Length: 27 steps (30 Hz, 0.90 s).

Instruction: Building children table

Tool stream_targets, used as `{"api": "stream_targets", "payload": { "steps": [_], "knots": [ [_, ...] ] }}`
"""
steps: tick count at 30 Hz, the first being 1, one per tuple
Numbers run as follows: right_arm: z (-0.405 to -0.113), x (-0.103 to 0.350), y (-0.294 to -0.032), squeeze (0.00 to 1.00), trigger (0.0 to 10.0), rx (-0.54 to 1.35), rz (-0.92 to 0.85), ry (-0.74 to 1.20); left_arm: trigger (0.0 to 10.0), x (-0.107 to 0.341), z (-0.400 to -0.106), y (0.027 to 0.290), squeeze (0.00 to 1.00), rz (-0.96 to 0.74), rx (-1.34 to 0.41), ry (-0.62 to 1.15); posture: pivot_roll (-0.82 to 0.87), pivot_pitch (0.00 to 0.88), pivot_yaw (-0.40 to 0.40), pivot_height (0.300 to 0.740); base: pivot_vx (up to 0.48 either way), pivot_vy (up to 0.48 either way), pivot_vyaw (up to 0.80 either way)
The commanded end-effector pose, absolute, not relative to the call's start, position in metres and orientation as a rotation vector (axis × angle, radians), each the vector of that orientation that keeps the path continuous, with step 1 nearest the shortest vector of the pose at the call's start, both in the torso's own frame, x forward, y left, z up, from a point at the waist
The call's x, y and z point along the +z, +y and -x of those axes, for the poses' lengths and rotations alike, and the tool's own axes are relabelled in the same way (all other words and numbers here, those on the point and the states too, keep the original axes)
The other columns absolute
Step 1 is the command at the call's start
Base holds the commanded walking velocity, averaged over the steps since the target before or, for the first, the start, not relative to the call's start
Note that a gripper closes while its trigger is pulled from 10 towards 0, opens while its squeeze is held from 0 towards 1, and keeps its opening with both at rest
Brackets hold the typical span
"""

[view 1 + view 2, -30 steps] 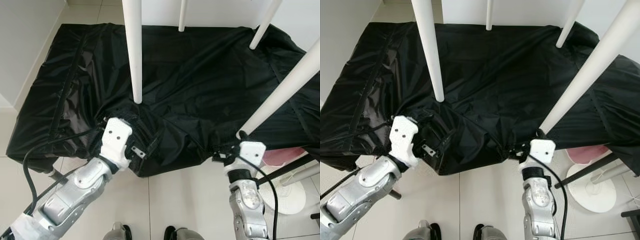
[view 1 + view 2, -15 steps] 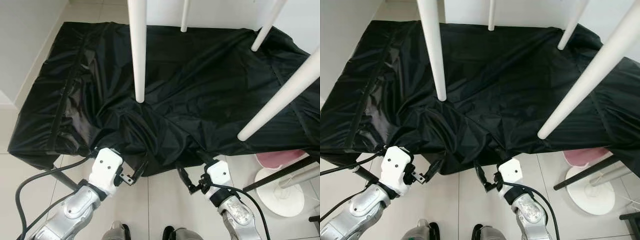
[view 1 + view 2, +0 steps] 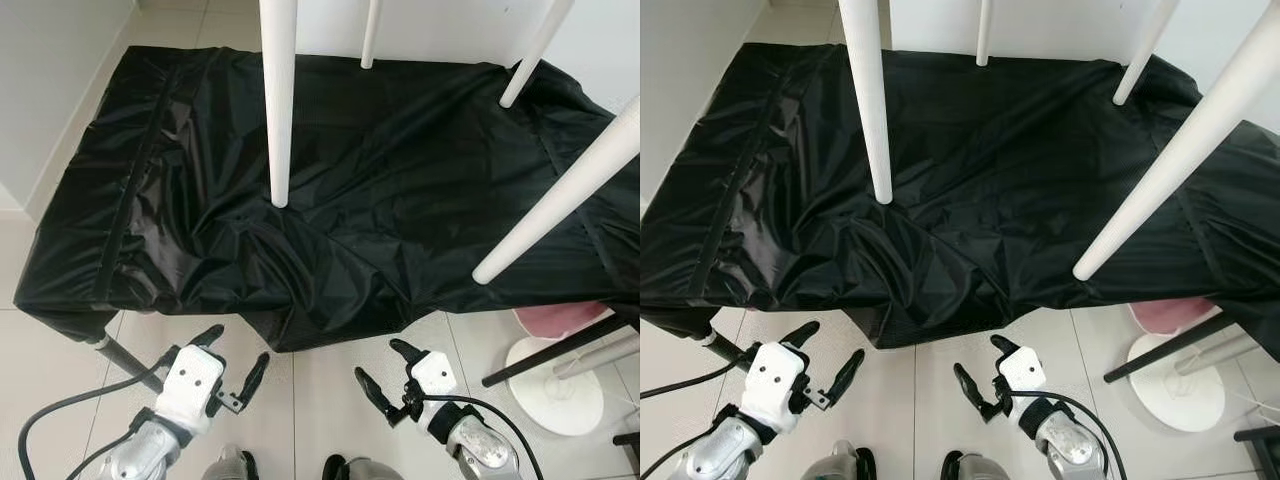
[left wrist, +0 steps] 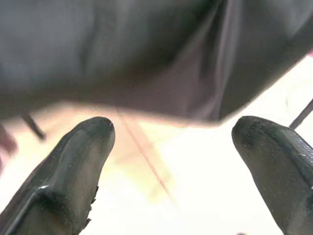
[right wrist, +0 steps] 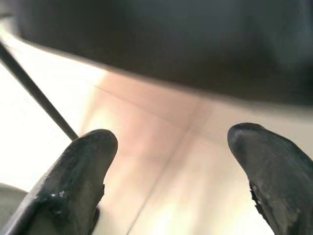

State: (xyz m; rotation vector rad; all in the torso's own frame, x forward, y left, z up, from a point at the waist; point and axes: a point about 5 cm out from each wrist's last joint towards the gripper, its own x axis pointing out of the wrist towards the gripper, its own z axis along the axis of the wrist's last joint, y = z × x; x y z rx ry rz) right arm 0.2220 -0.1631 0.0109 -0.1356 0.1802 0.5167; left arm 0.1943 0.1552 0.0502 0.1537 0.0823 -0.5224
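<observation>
Both grippers have drawn back from the near hem of the crumpled black nylon cover (image 3: 330, 190) and now hover over the pale tiled floor (image 3: 320, 360), well short of it. The left gripper (image 3: 232, 358) and right gripper (image 3: 385, 368) each stand spread and empty. Judgement: the handling of the cover is finished for now. Ahead of both grippers, the white children's table shows four round white legs (image 3: 277, 100) standing on the cover, which drapes the work table beneath. A pink-and-white stand (image 3: 555, 370) sits beside the right gripper.
</observation>
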Motion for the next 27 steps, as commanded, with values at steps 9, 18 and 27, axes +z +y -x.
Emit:
{"api": "stream_targets", "payload": {
  "steps": [9,18,27],
  "knots": [
    [-0.206,-0.045,-0.184,0.0,10.0,0.263,0.038,0.524,10.0,-0.023,-0.177,0.161,0.0,-0.021,-0.508,0.397,0.09,0.128,-0.076,0.74,0.0,0.0,0.0],
    [-0.188,-0.07,-0.195,0.0,10.0,0.139,0.025,0.743,10.0,-0.058,-0.183,0.168,0.0,0.086,-0.273,0.609,0.08,0.114,-0.074,0.74,0.0,0.0,0.0],
    [-0.16,-0.09,-0.191,0.0,10.0,0.008,-0.04,0.924,10.0,-0.09,-0.165,0.171,0.0,0.137,-0.035,0.949,0.06,0.094,-0.056,0.74,0.0,0.0,0.0]
  ]
}}
